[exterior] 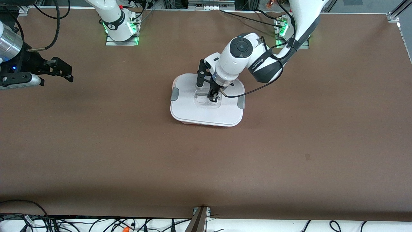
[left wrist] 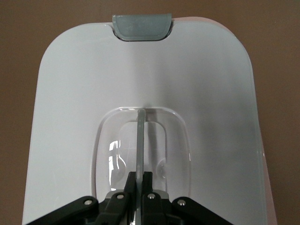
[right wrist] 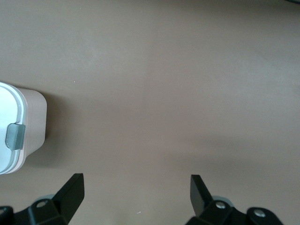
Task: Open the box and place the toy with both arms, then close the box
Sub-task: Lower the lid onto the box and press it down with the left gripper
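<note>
Left gripper (exterior: 212, 97) clamps the box (exterior: 206, 111) lid's handle (left wrist: 139, 140) — right gripper (exterior: 66, 71) waits, fingers spread.

Robotics lab: 2 bolted arm bases (exterior: 120, 30), brown-covered table (exterior: 289, 145), loose cables (exterior: 96, 224).

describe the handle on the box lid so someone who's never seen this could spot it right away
On the brown table sits one box with a white lid. In the lid's middle is a recessed clear handle, its thin upright bar pinched by the left gripper. Unlike the grey clips at the lid's edges, it is transparent.
</note>
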### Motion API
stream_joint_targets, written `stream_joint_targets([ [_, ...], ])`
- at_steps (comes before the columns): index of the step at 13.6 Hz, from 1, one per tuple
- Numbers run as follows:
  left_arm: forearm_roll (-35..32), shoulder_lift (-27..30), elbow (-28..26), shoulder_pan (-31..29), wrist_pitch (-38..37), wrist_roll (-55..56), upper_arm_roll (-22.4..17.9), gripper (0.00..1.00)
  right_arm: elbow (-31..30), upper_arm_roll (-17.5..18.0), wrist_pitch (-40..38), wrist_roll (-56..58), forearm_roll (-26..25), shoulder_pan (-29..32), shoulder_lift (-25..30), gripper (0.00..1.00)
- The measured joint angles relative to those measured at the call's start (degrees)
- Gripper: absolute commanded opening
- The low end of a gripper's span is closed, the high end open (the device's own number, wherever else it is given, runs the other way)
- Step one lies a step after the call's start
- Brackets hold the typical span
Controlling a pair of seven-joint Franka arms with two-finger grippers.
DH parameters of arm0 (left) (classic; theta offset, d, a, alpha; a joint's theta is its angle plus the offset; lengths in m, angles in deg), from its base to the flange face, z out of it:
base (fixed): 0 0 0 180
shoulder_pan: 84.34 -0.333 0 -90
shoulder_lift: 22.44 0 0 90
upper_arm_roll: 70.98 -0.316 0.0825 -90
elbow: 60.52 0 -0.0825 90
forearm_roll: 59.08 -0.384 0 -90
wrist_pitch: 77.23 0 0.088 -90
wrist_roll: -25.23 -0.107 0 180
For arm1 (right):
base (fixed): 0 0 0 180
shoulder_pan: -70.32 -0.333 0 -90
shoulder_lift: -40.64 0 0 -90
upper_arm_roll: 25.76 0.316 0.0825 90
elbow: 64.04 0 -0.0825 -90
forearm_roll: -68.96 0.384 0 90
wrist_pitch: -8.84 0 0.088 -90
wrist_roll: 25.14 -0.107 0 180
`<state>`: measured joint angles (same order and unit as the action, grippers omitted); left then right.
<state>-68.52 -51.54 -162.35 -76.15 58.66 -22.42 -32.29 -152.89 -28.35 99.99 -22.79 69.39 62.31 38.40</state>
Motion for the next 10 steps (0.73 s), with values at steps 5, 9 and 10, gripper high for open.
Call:
stream_joint_targets([
  [5,0.00,0.03,-0.11,0.00,0.02,0.83,0.02,0.00,0.00,0.01,0.02,0.00,0.00,0.06,0.00,1.00],
  [9,0.00,0.03,-0.16,-0.02,0.08,4.24,0.12,0.00,0.00,0.01,0.02,0.00,0.00,0.08,0.00,1.00],
  [10,0.00,0.03,-0.16,-0.05,0.15,4.46,0.12,0.00,0.00,0.01,0.02,0.00,0.00,0.09,0.00,1.00],
])
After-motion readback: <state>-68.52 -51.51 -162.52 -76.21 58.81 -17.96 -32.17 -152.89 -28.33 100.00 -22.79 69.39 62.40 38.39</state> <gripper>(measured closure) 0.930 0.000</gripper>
